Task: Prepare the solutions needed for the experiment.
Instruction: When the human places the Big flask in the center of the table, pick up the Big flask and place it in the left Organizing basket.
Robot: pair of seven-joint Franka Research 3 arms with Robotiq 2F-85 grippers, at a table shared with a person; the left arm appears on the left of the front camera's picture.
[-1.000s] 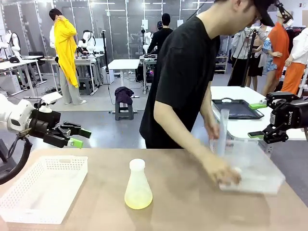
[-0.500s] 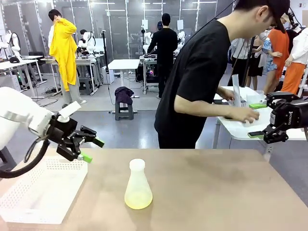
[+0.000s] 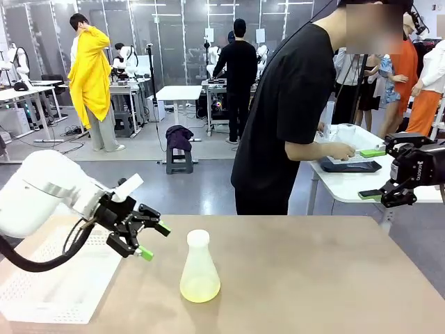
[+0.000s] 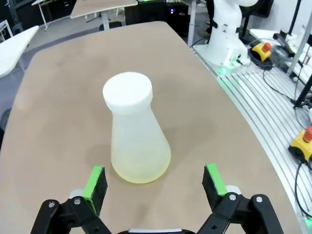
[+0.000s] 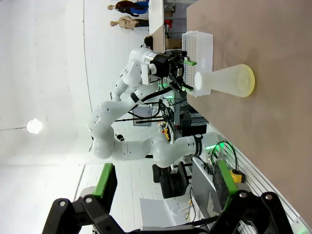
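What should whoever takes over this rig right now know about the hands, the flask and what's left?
Left hand: open, empty, in the air just left of the conical flask, fingers aimed at it; not touching.
Right hand: open, empty, off the table's right edge.
Flask: upright near the middle of the brown table, cap on, with a shallow layer of pale yellow-green solution at the bottom.
White basket: at the table's left end, under the left arm.
Person: turned away at the white side table, handling things on a dark tray.
Done: nothing gripped yet. Left: likely close the left hand on the flask.
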